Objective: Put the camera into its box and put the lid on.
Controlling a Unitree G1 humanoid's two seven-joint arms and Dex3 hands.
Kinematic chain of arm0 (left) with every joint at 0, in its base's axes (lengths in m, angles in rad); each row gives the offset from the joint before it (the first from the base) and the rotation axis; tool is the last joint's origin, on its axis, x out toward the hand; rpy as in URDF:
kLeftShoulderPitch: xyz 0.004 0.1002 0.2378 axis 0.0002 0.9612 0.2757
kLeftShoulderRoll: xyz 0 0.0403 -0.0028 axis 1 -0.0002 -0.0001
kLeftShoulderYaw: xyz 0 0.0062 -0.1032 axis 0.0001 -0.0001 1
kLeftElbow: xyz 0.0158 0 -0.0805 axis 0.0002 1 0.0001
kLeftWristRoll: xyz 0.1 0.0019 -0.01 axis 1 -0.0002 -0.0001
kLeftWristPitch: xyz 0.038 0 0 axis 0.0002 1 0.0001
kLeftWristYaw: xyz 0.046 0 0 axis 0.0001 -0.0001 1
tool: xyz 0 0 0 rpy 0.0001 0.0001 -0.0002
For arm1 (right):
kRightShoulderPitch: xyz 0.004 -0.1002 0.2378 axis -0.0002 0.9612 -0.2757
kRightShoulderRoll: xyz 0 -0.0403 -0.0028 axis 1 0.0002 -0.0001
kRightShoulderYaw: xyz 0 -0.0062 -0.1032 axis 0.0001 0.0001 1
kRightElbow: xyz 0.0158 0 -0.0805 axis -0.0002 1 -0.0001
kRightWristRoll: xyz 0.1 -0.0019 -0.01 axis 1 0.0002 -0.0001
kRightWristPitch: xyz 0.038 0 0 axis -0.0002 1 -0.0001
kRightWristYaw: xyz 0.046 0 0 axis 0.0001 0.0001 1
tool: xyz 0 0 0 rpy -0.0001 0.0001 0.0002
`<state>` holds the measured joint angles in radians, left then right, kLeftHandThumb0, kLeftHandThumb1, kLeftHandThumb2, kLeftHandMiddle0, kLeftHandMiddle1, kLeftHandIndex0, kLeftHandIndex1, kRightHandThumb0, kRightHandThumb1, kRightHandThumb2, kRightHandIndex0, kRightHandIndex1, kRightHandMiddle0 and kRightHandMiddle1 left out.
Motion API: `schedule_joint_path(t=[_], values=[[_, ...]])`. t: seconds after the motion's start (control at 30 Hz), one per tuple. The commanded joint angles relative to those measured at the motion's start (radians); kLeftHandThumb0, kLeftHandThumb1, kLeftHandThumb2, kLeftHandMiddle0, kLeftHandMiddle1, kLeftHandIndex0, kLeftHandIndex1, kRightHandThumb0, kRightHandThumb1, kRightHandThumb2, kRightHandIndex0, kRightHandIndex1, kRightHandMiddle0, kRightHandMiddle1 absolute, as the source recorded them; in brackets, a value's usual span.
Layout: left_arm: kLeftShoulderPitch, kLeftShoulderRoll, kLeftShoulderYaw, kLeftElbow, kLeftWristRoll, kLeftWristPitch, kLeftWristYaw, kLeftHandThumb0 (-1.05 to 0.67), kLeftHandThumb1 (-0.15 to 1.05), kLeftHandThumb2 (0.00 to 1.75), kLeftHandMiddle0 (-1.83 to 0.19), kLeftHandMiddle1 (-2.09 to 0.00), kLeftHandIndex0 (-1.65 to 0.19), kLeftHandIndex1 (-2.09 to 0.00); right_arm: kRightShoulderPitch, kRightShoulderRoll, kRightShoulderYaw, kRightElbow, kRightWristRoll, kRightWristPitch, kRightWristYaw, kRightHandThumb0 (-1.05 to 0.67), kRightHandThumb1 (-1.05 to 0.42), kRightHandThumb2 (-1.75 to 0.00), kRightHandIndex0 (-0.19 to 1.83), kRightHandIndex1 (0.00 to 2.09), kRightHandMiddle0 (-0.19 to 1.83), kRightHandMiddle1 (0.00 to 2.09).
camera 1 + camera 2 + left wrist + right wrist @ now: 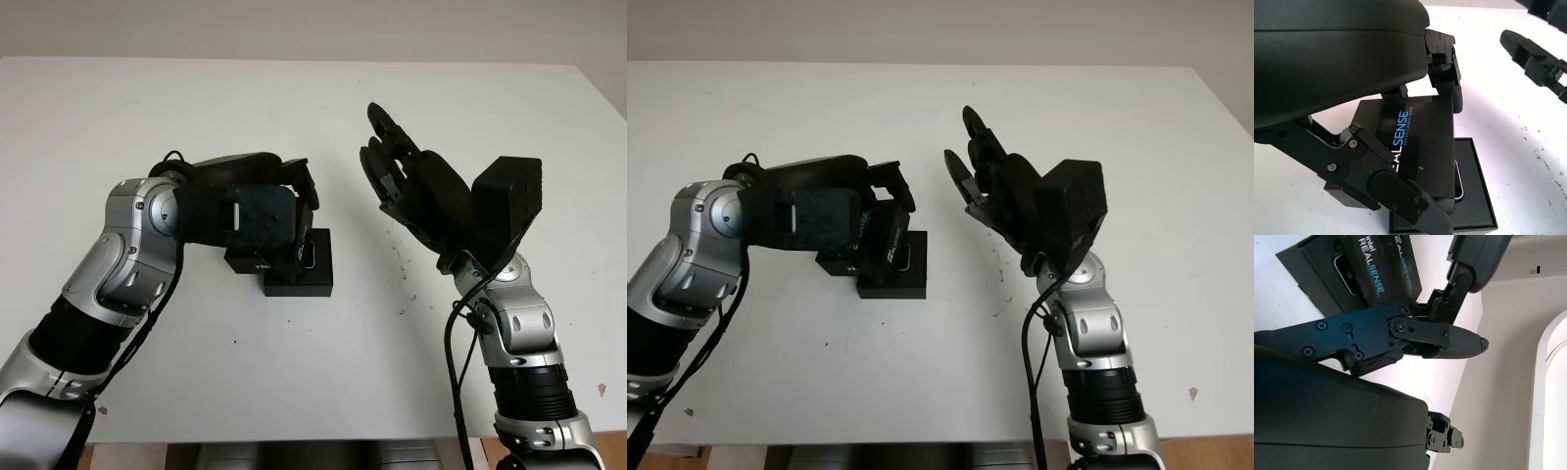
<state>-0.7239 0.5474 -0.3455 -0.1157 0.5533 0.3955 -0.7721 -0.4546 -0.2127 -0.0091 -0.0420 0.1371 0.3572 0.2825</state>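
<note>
The black box (306, 281) sits near the middle of the white table (294, 88). A silvery edge of the camera (1460, 179) shows inside it. My left hand (292, 217) is shut on the black lid (1418, 142), which is printed REALSENSE. It holds the lid tilted over the box's left part, and the lid (885, 240) covers only part of the opening. My right hand (388, 162) is open, raised above the table to the right of the box and apart from it.
The table's near edge (602, 127) runs beneath my right arm. Small dark specks (400, 264) mark the surface right of the box. The lid's lower edge shows at the box's left side under my left hand.
</note>
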Motion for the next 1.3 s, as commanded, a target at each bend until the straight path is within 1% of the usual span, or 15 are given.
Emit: schedule_joint_path(t=[0.0,0.1,0.17,0.3,0.4,0.5,0.6,0.63,0.7,0.8,0.87,1.0,1.07,1.13,1.27], values=[[0.0,-0.027,-0.027,0.015,0.003,0.055,-0.027,-0.29,1.05,0.24,-0.62,-2.05,-0.4,-2.09,0.0,0.009,-0.003,-0.024,0.003,-0.005,-0.007,-0.72,-1.05,-0.47,-0.16,0.06,-0.11,0.06],[-0.013,-0.051,-0.036,0.024,0.005,0.117,-0.041,-0.31,1.05,0.22,-0.58,-1.96,-0.43,-2.06,0.0,0.008,0.0,-0.027,0.002,-0.002,-0.011,-0.71,-1.05,-0.48,-0.16,0.05,-0.11,0.06],[-0.018,-0.062,-0.039,0.036,0.003,0.141,-0.044,-0.33,1.05,0.21,-0.63,-1.99,-0.49,-2.07,0.001,0.014,-0.002,-0.026,0.004,-0.006,-0.017,-0.72,-1.05,-0.48,-0.16,0.05,-0.11,0.06],[-0.029,-0.071,-0.055,0.048,0.004,0.205,-0.067,-0.34,1.05,0.22,-0.63,-2.05,-0.53,-2.09,0.006,0.02,0.002,-0.031,-0.003,-0.014,-0.026,-0.72,-1.05,-0.47,-0.15,0.06,-0.1,0.06],[-0.042,-0.073,-0.066,0.042,-0.006,0.275,-0.109,-0.34,1.05,0.24,-0.6,-2.09,-0.51,-2.09,0.007,0.02,0.005,-0.028,-0.013,-0.016,-0.032,-0.72,-1.05,-0.48,-0.15,0.06,-0.09,0.06],[-0.059,-0.083,-0.074,0.037,-0.017,0.37,-0.136,-0.33,1.05,0.25,-0.57,-2.09,-0.47,-2.08,0.008,0.021,0.011,-0.028,-0.024,-0.017,-0.039,-0.72,-1.05,-0.48,-0.14,0.06,-0.08,0.06],[-0.071,-0.091,-0.08,0.027,-0.03,0.437,-0.14,-0.34,1.05,0.25,-0.61,-2.09,-0.47,-2.09,0.008,0.021,0.017,-0.023,-0.031,-0.027,-0.036,-0.72,-1.05,-0.5,-0.14,0.06,-0.09,0.06],[-0.069,-0.091,-0.08,0.021,-0.035,0.442,-0.133,-0.34,1.05,0.25,-0.63,-2.09,-0.47,-2.09,0.007,0.021,0.018,-0.017,-0.033,-0.035,-0.034,-0.72,-1.05,-0.5,-0.14,0.06,-0.09,0.06],[-0.061,-0.093,-0.076,0.007,-0.047,0.44,-0.116,-0.34,1.05,0.25,-0.58,-2.09,-0.46,-2.09,0.007,0.022,0.022,-0.011,-0.038,-0.039,-0.034,-0.72,-1.05,-0.5,-0.14,0.06,-0.09,0.06],[-0.053,-0.085,-0.087,-0.015,-0.051,0.438,-0.101,-0.35,1.05,0.25,-0.53,-2.09,-0.37,-2.06,0.008,0.026,0.025,-0.012,-0.046,-0.039,-0.044,-0.73,-1.05,-0.5,-0.13,0.06,-0.08,0.06],[-0.051,-0.082,-0.102,-0.029,-0.046,0.445,-0.093,-0.36,1.05,0.25,-0.4,-2.09,-0.32,-2.04,0.008,0.031,0.024,-0.014,-0.044,-0.032,-0.048,-0.73,-1.05,-0.49,-0.13,0.06,-0.08,0.06],[-0.045,-0.086,-0.13,-0.054,-0.032,0.451,-0.065,-0.35,1.05,0.24,-0.38,-2.05,-0.33,-2.06,0.007,0.035,0.023,-0.009,-0.042,-0.035,-0.051,-0.73,-1.05,-0.49,-0.13,0.06,-0.08,0.06],[-0.04,-0.079,-0.157,-0.063,-0.011,0.416,-0.046,-0.36,1.05,0.24,-0.29,-1.81,-0.22,-1.92,0.011,0.038,0.021,-0.011,-0.037,-0.036,-0.051,-0.72,-1.05,-0.49,-0.13,0.06,-0.08,0.06],[-0.028,-0.074,-0.165,-0.067,-0.001,0.375,-0.023,-0.37,1.05,0.23,-0.28,-1.67,-0.22,-1.85,0.012,0.04,0.023,-0.013,-0.039,-0.031,-0.053,-0.72,-1.05,-0.49,-0.13,0.06,-0.07,0.06],[0.008,-0.071,-0.159,-0.072,-0.003,0.284,0.021,-0.35,1.05,0.23,-0.32,-1.68,-0.23,-1.77,0.016,0.046,0.015,-0.009,-0.026,-0.04,-0.046,-0.72,-1.05,-0.49,-0.14,0.05,-0.09,0.05]])
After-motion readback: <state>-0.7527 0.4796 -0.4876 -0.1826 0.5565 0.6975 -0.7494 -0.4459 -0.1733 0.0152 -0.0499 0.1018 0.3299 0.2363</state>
